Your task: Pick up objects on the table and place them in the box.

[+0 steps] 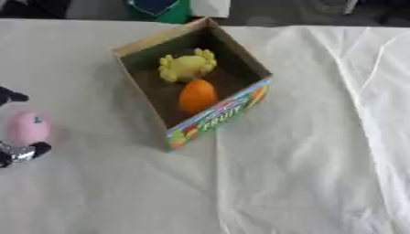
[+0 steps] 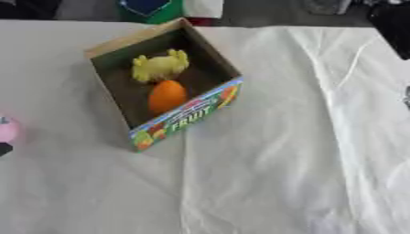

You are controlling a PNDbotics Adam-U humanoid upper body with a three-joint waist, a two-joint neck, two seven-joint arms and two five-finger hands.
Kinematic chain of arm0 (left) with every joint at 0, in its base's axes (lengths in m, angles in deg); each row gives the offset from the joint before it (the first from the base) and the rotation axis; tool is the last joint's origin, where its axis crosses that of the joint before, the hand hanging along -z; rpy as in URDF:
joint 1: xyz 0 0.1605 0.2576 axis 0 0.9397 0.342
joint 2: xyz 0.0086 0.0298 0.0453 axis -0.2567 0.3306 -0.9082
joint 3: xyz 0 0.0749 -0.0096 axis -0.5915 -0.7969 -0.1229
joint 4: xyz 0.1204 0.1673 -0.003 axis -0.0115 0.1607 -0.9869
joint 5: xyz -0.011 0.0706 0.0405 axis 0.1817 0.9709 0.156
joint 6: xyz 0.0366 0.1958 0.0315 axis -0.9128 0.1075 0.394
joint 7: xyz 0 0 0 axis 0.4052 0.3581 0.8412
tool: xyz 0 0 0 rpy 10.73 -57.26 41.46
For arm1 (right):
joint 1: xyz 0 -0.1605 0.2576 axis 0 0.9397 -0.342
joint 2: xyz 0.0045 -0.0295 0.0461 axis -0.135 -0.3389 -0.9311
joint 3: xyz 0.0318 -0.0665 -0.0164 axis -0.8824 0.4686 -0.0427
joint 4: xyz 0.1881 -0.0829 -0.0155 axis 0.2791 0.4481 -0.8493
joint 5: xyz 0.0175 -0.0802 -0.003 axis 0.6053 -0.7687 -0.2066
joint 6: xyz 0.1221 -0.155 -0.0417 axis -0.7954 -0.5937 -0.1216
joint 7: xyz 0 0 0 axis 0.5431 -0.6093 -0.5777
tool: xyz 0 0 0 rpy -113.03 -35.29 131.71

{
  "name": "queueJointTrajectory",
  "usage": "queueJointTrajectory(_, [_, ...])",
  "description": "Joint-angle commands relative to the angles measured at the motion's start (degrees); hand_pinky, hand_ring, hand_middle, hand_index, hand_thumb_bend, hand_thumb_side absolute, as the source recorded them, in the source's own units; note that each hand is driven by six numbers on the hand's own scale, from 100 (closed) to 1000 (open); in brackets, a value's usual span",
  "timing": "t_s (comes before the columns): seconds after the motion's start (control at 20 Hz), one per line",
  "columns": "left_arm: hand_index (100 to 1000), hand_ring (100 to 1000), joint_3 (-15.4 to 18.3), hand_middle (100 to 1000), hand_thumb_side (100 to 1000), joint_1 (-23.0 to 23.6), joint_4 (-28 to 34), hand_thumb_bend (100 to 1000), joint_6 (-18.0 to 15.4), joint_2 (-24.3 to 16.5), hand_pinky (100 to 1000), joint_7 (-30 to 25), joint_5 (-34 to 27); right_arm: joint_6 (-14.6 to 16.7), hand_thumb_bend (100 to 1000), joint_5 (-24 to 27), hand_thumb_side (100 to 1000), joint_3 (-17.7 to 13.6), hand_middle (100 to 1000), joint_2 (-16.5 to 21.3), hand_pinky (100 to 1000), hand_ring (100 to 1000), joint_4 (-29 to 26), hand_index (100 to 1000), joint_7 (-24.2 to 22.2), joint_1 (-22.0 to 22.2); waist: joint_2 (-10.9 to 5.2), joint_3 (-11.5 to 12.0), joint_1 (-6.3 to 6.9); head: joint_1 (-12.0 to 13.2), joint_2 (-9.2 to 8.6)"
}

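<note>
Open cardboard box [image 1: 220, 116] with a colourful "FRUIT" front, set askew on the white cloth, yellow toy [image 1: 186, 66] and orange object [image 1: 197, 96] inside, pink rounded object [image 1: 29, 129] at left edge

Printed cardboard box [image 1: 218, 116] with matt brown walls; around the box, the surface [image 1: 304, 173] wears creased, matt white cloth.

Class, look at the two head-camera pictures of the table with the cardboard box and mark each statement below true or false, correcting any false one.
1. The open cardboard box holds a yellow toy and an orange egg-shaped object. True.
2. The pink egg-shaped object lies inside the box. False: it is at the left edge, between the left hand's fingers.
3. The box lettering reads FRUIT. True.
4. The white tablecloth is blue. False: it is white.
</note>
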Motion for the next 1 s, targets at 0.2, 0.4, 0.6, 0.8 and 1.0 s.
queueJointTrajectory(0.2, [926,864,0.74,837,718,-1.93,-3.4,476,0.0,-0.06,692,1.35,0.12,-0.05,100,0.37,712,-0.65,614,0.94,697,729,-1.09,767,0.21,-0.5,-0.54,0.03,0.02,0.39,-0.8])
queueJointTrajectory(0.4, [911,856,0.44,828,699,-2.75,-5.68,452,-0.39,0.62,683,1.54,0.09,-0.08,100,0.47,713,-0.7,614,0.92,702,729,-1.09,767,0.42,-0.39,-0.24,-0.06,-0.07,0.43,-0.95])
queueJointTrajectory(0.6, [887,847,0.04,812,677,-3.44,-8.01,421,-0.74,1.37,672,1.58,0.59,-0.12,100,0.55,713,-0.76,614,0.88,701,729,-1.09,767,0.57,-0.33,-0.06,-0.11,-0.14,0.4,-1.12])
queueJointTrajectory(0.8, [836,829,-0.16,772,619,-3.76,-9.38,358,-1.17,1.9,655,1.93,0.6,-0.15,100,0.6,714,-0.78,614,0.87,701,730,-1.09,767,0.65,-0.32,0.05,-0.18,-0.21,0.31,-1.14])
queueJointTrajectory(1.0, [739,796,-0.24,730,538,-3.87,-9.4,264,-1.48,2.22,622,3.12,0.2,-0.25,100,0.71,715,-0.81,613,0.85,701,730,-1.09,767,0.8,-0.3,0.09,-0.09,-0.24,0.25,-1.14])
